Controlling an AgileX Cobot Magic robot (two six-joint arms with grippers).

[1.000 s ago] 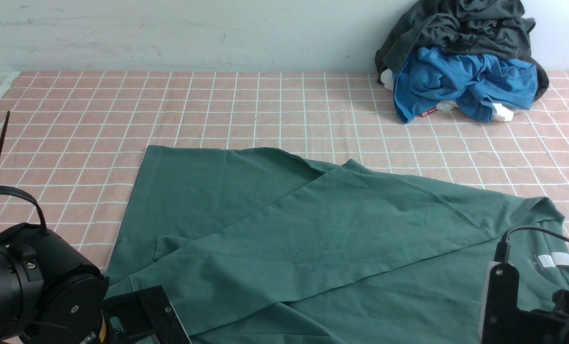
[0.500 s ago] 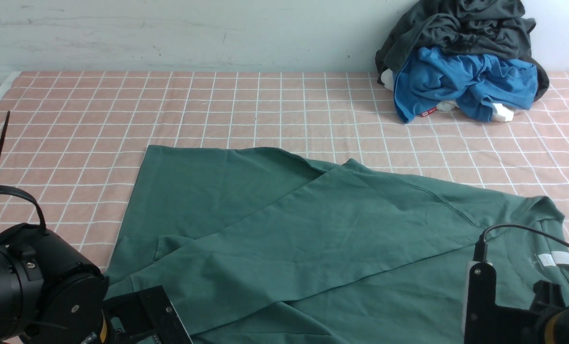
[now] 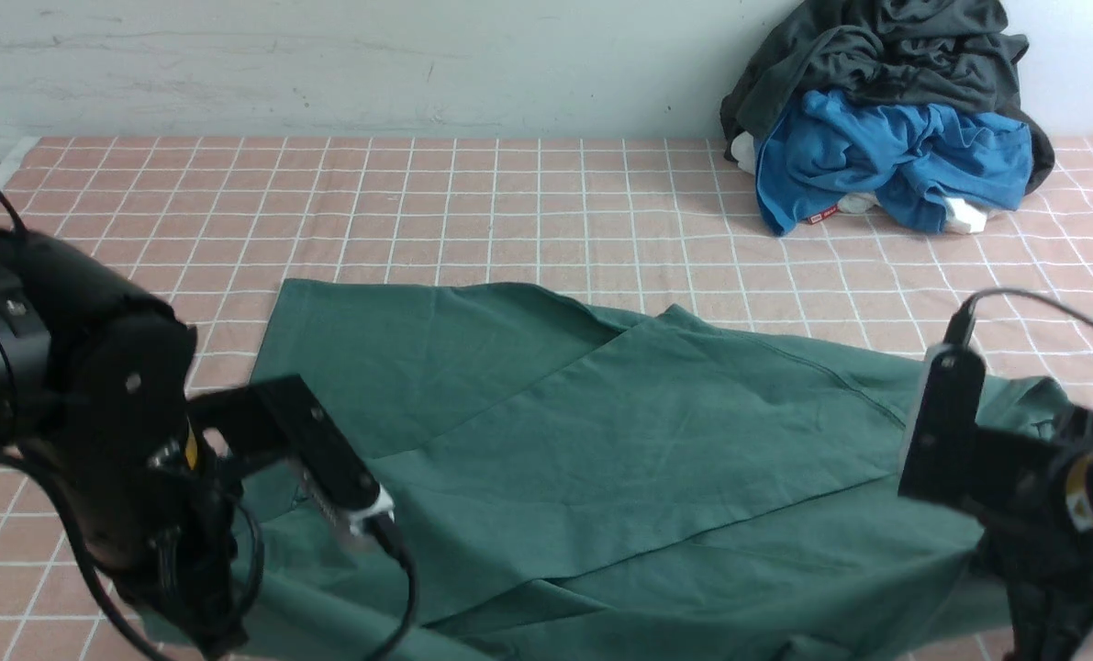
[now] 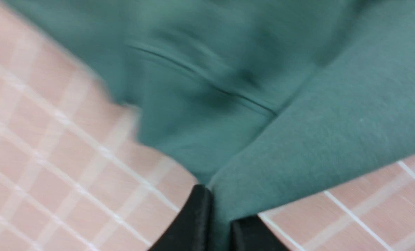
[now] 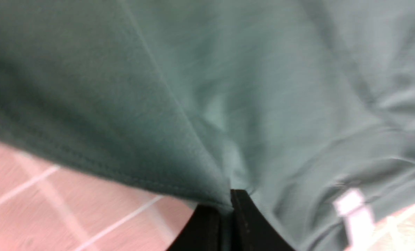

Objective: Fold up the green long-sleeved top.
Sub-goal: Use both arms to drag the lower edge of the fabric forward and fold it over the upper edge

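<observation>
**Front view.** We find the green top (image 3: 601,441) spread over the near middle of the pink checked cloth (image 3: 509,202). Its far edge runs from left of centre toward the right. One broad panel is folded diagonally over the body, and a crease line crosses below it. The left arm (image 3: 96,413) stands over the top's near left corner. The right arm (image 3: 1014,468) stands over its near right end. At the far right, against the wall (image 3: 326,64), a blue garment (image 3: 886,165) lies heaped with a dark grey garment (image 3: 876,55) piled on it. Both are well apart from the top.

**Left wrist view (blurred).** The left claw (image 4: 219,228) has its two black tips pressed together, with a fold of the green fabric caught between them. From the pinch the fabric fans out away from the claw, and a seam runs across it. The checked cloth shows on both sides.

**Right wrist view (also soft).** The right claw (image 5: 226,218) is closed tight on the top, with a ridge of fabric running out from between its tips. A stitched hem edge runs beside the pinch, with pink cloth beyond it. A small white label (image 5: 350,205) sits on the fabric near the claw; we cannot read it.
</observation>
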